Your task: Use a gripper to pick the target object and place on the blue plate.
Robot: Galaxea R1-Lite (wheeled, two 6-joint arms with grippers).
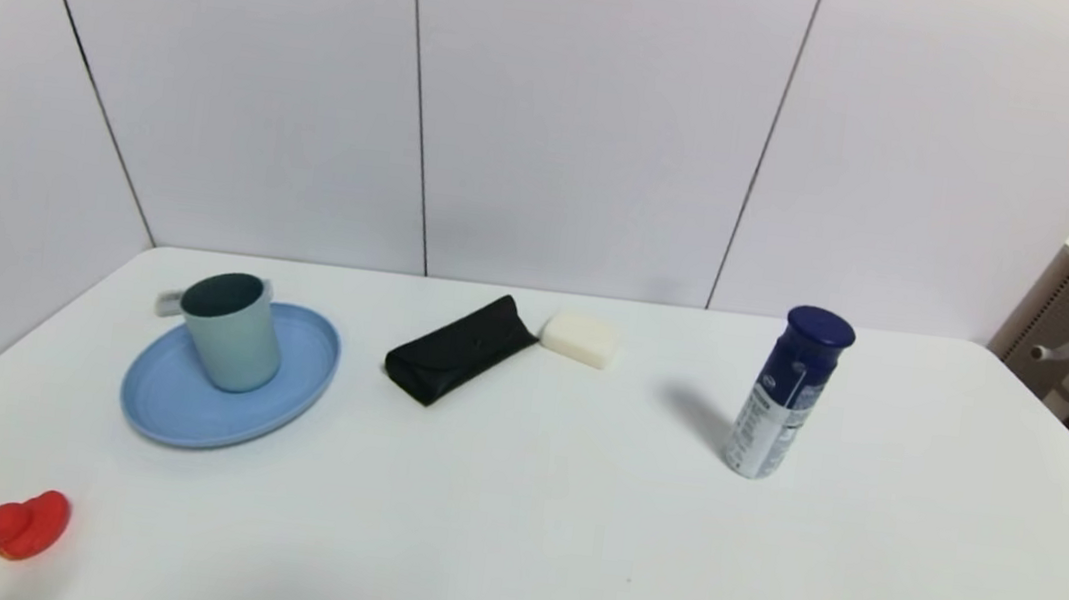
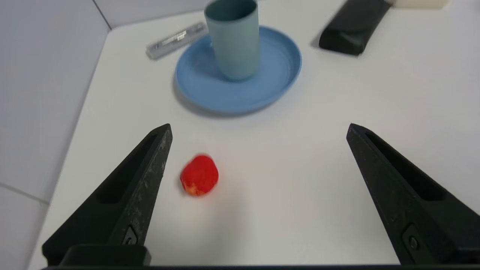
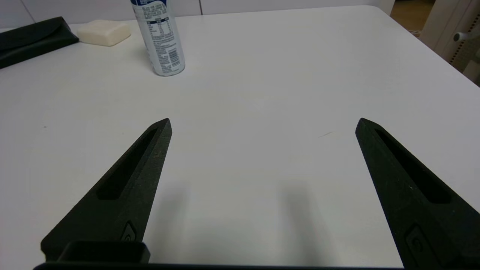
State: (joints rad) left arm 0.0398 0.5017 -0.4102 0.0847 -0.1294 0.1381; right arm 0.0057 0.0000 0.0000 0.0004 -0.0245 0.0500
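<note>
White desk (image 1: 567, 545) is carrying the grey-green cup (image 1: 232, 331) upright on the blue plate (image 1: 181, 401), while the left gripper (image 2: 258, 129) and right gripper (image 3: 262, 122) are hovering wide open, empty.

A black case (image 1: 459, 348) touching a white soap bar (image 1: 580, 336), a spray can (image 1: 789, 393), a red toy (image 1: 31, 523).

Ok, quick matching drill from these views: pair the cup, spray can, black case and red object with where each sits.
Things:
1. cup
2. spray can
3. black case
4. red object

Places:
A. beside the white block
B. near the left gripper, which is open
C. upright on the blue plate
D. standing alone on the table's right side

Pairs: 1-C, 2-D, 3-A, 4-B
</note>
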